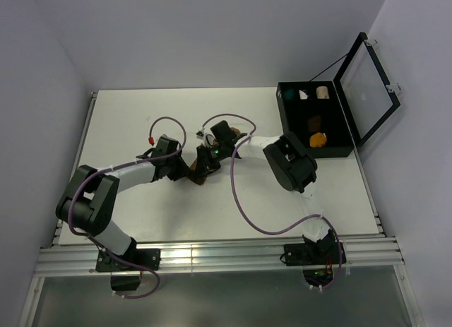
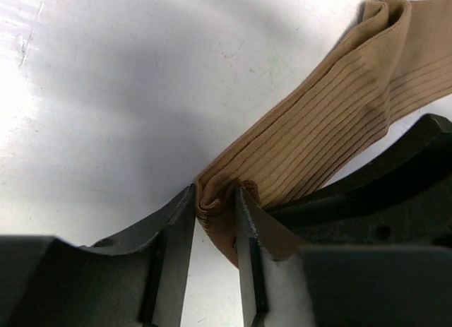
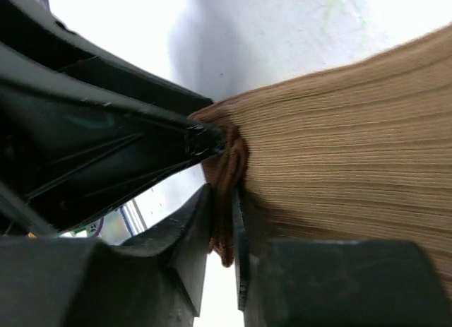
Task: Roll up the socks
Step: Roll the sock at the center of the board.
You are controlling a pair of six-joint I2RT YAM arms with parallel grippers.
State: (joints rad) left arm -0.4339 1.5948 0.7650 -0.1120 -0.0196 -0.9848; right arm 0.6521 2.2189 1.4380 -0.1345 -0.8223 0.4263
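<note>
Left gripper (image 2: 215,200) pinched on the folded end of the tan sock (image 2: 325,122); sock runs ahead and rightward from its fingertips over the white table (image 2: 106,94); right gripper (image 3: 224,200) clamped on a bunched fold of the same sock, cloth spreading to its right.

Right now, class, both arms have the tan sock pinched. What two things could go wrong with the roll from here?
1. The left fingers pinch only the folded end of the tan sock; it could slip out and the fold spring open.
2. The right fingers grip the same bunched end, close beside the other arm's; they might clash, or tug the fabric apart instead of rolling it.
</note>
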